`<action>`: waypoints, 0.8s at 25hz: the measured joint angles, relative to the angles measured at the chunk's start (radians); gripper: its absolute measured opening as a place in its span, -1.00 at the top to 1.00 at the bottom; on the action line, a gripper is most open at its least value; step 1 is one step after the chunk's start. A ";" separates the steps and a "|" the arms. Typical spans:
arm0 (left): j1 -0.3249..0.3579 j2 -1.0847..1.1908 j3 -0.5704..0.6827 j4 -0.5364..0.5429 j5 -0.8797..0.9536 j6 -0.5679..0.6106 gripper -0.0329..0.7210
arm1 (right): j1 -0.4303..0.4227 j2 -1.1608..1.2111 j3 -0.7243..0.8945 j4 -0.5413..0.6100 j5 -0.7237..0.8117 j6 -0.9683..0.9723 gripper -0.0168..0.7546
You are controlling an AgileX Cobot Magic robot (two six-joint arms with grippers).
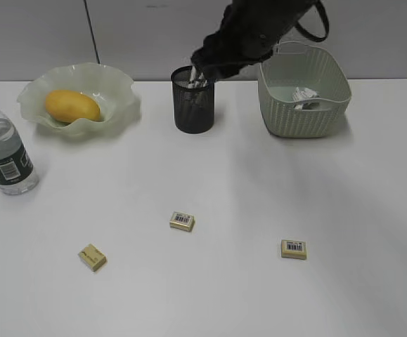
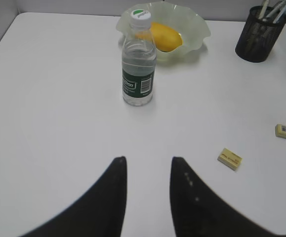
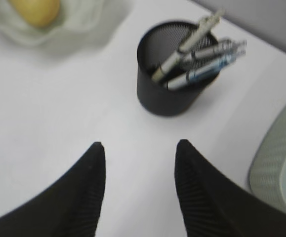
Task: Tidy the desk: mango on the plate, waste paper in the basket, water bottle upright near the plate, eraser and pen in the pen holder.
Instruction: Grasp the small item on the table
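Erasers (image 1: 182,221), three, lie loose on tabletop (image 1: 259,295), 6 o'clock of pen holder (image 1: 193,100). Right pincer (image 3: 139,170) released, empty; nearest eraser is best gripped across its short sides.

White desk (image 1: 259,295) with seven items resting directly on it.

Along the far edge: plate (image 1: 119,105), pen holder (image 1: 193,112), basket (image 1: 303,112). At the left edge: upright water bottle (image 1: 5,154). Toward the near edge: three erasers (image 1: 182,221), well apart.
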 joint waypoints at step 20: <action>0.000 0.000 0.000 0.000 0.000 0.000 0.29 | 0.000 -0.278 0.100 -0.065 0.614 -0.006 -0.02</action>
